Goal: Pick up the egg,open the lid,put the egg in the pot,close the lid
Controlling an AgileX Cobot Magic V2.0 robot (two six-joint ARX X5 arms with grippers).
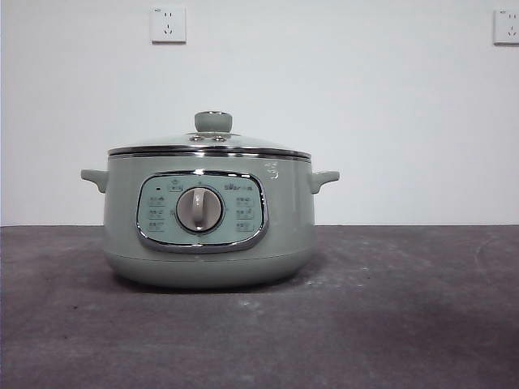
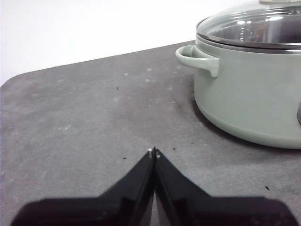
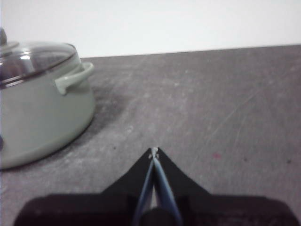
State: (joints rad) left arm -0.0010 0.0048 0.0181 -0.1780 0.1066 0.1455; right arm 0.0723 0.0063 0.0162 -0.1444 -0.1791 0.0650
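Pot (image 1: 209,243) body smooth, satin pale green, plastic-looking dial (image 1: 199,209) in glossy chrome-framed panel (image 1: 201,212); lid (image 1: 209,143) clear glass with shiny metal rim and matt green knob; table (image 1: 405,324) matt dark grey, slightly rough, scuffed; grippers (image 2: 154,151) (image 3: 154,150) matt black.

Background fixtures: table, wall, two sockets.

We record a dark grey table (image 1: 405,324) with a matte, faintly scuffed and speckled top, running level across the front view. Behind it we note a plain white wall (image 1: 365,105). On that wall we list two white power sockets: one (image 1: 168,24) high up left of centre, the other (image 1: 506,26) at the right edge, partly cropped.
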